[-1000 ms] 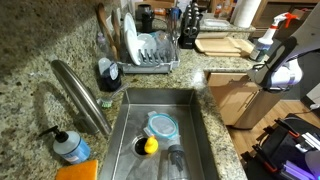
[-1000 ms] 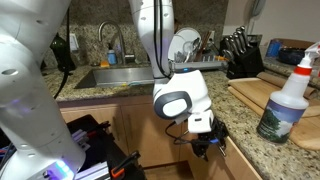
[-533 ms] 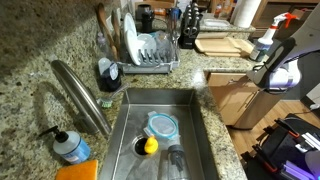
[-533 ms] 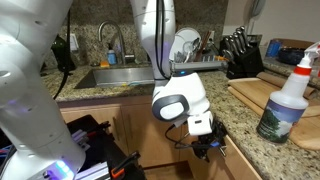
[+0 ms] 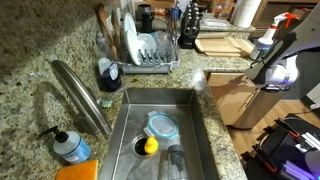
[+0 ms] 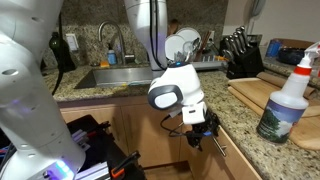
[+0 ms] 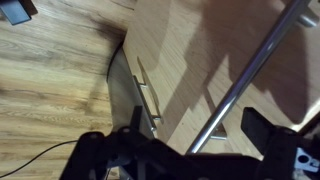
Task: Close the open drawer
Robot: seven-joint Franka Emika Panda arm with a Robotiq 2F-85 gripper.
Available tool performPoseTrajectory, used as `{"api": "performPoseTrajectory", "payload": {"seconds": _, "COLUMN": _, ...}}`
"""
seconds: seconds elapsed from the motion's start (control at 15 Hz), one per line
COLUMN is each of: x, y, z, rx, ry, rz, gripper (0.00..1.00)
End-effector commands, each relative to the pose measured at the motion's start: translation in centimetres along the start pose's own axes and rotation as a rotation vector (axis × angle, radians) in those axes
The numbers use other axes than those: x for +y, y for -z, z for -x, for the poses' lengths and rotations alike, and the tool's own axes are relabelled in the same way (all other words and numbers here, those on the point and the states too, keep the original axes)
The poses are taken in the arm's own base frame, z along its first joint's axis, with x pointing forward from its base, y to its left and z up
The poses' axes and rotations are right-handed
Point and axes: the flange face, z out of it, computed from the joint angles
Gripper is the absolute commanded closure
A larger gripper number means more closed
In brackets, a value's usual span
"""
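The drawer (image 5: 233, 100) is a light-brown wooden box open in the cabinet to the right of the sink. Its flat front also shows in an exterior view (image 6: 232, 165) and fills the right part of the wrist view (image 7: 190, 50). A steel bar handle (image 7: 250, 75) runs slantwise across the front. My gripper (image 7: 185, 150) is open, with a dark finger on each side of the handle's lower end. In an exterior view my gripper (image 6: 203, 137) is right at the drawer front below the counter edge. The drawer's inside is hidden.
The steel sink (image 5: 200, 130) holds a blue lid and a yellow object. A dish rack (image 5: 150, 52), faucet (image 5: 85, 95) and soap bottle (image 5: 72, 147) stand around it. A spray bottle (image 6: 285, 100) and cutting board (image 6: 262, 92) are on the counter. A black case (image 6: 95, 150) is on the floor.
My wrist has shifted slightly up and toward the sink side, and the gripper has turned a little at the drawer front. The drawer looks unmoved.
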Motion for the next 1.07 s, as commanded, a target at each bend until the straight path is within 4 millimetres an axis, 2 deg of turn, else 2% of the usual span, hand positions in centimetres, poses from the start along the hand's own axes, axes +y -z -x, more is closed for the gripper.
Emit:
{"api": "performPoseTrajectory", "payload": {"seconds": 0.0, "x": 1.4, "y": 1.1, "z": 0.5, "rx": -0.121, "ry": 0.024, "rz": 0.158, "gripper": 0.0}}
{"api": "performPoseTrajectory", "payload": {"seconds": 0.13, "x": 2.2, "y": 0.9, "z": 0.9, "rx": -0.164, "ry": 0.019, "rz": 0.27, "gripper": 0.0}}
{"api": "performPoseTrajectory", "payload": {"seconds": 0.27, "x": 2.7, "y": 0.4, "z": 0.7, "rx": -0.127, "ry": -0.003, "rz": 0.343, "gripper": 0.0}}
{"api": "performPoseTrajectory", "payload": {"seconds": 0.33, "x": 2.0, "y": 0.2, "z": 0.7, "rx": -0.146, "ry": 0.006, "rz": 0.285, "gripper": 0.0}}
{"api": "performPoseTrajectory", "payload": {"seconds": 0.47, "x": 1.9, "y": 0.2, "z": 0.9, "rx": -0.142, "ry": 0.007, "rz": 0.29, "gripper": 0.0}}
{"api": "performPoseTrajectory", "payload": {"seconds": 1.0, "x": 0.8, "y": -1.3, "z": -1.7, "rx": -0.055, "ry": -0.093, "rz": 0.085, "gripper": 0.0}}
